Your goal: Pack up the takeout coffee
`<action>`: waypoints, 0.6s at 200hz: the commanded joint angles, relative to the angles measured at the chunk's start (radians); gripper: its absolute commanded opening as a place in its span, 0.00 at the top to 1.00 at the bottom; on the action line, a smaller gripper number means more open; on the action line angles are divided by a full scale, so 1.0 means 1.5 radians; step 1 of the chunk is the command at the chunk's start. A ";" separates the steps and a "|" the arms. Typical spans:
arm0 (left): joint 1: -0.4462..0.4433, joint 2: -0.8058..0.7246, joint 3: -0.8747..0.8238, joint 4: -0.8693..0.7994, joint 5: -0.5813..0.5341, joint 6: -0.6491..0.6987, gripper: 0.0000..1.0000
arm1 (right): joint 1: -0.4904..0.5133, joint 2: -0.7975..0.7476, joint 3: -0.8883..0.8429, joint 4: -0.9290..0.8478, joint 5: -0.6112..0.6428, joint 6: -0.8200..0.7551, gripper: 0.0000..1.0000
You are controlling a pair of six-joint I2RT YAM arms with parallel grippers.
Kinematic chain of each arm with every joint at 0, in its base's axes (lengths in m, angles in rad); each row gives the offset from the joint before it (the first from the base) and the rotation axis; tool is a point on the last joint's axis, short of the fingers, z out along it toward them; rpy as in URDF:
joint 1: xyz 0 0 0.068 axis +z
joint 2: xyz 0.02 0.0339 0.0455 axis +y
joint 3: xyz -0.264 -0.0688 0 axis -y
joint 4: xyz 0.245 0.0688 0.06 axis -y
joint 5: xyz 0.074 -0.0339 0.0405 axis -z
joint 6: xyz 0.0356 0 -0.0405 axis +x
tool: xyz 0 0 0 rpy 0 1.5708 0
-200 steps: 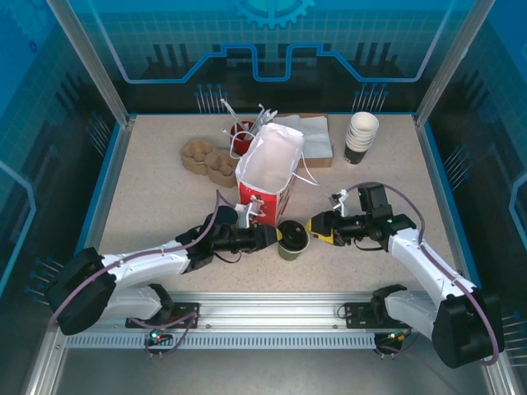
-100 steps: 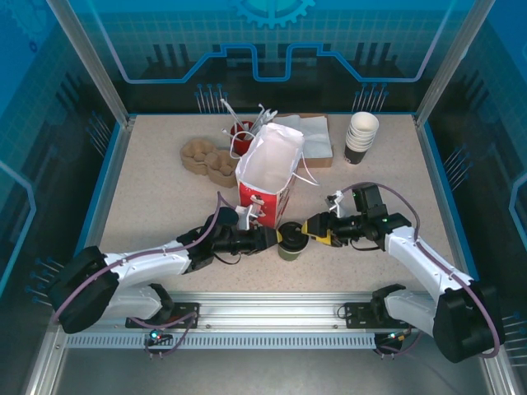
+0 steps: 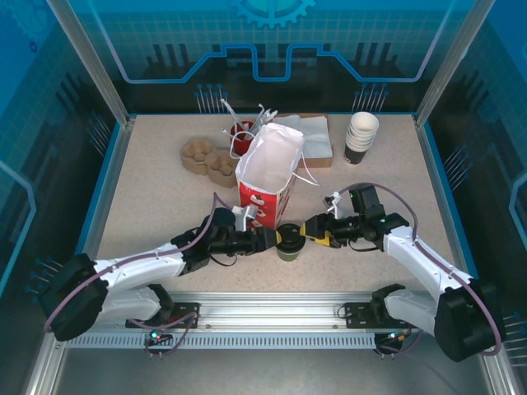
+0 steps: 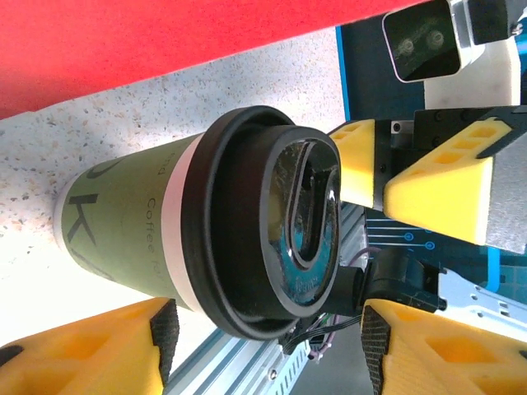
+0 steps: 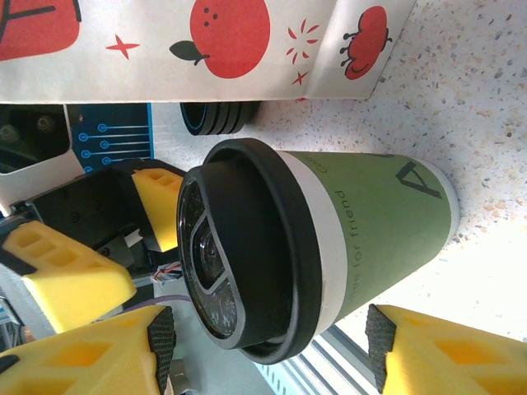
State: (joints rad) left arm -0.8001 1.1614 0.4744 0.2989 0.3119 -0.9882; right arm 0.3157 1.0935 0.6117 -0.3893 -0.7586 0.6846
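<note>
**A:** Where was the takeout coffee [image 3: 288, 241]?

**B:** Upright on the table [image 3: 156, 206], black lid [image 4: 272, 222] on. It stood just in front of the red-and-white paper bag [image 3: 268, 169], hemmed in from both sides.

**A:** Held by anything?

**B:** Not that I could see. The left gripper [image 3: 269, 239] had its fingers [image 4: 90, 354] well parted on one side of the cup, clamping nothing. The right gripper [image 3: 306, 230] was spread about as wide on the other side, also empty.

**A:** What could have gone wrong?

**B:** I judged the crowding the main risk. Each wrist view showed the other gripper's yellow fingertips close behind the lid, so one more push inward might have knocked the two grippers together or tipped the cup. The bag also stood much taller than the cup, and a low carry might have caught its rim and dragged it over.

**A:** And compared with a second before?

**B:** The right gripper had already been beside the cup then and had hardly moved since. The left gripper's fingers had opened out. The cup had barely shifted.
</note>
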 commanded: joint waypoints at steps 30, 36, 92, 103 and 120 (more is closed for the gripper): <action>0.007 -0.021 0.025 -0.102 -0.053 0.055 0.30 | 0.022 0.013 0.015 0.004 0.016 -0.016 0.36; 0.006 -0.016 0.029 -0.103 -0.055 0.062 0.30 | 0.023 0.014 0.015 0.004 0.018 -0.017 0.37; 0.007 0.030 0.044 -0.034 -0.027 0.066 0.31 | 0.029 0.023 0.015 0.009 0.021 -0.022 0.42; 0.006 0.036 0.047 -0.028 -0.028 0.067 0.31 | 0.030 0.023 0.015 0.008 0.021 -0.023 0.42; 0.006 0.045 0.053 -0.027 -0.029 0.069 0.31 | 0.030 0.025 0.017 0.005 0.022 -0.028 0.43</action>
State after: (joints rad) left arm -0.8001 1.2087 0.5167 0.2211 0.2588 -0.9127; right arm 0.3462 1.1213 0.6125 -0.3870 -0.7322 0.6693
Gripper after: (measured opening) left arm 0.695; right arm 0.575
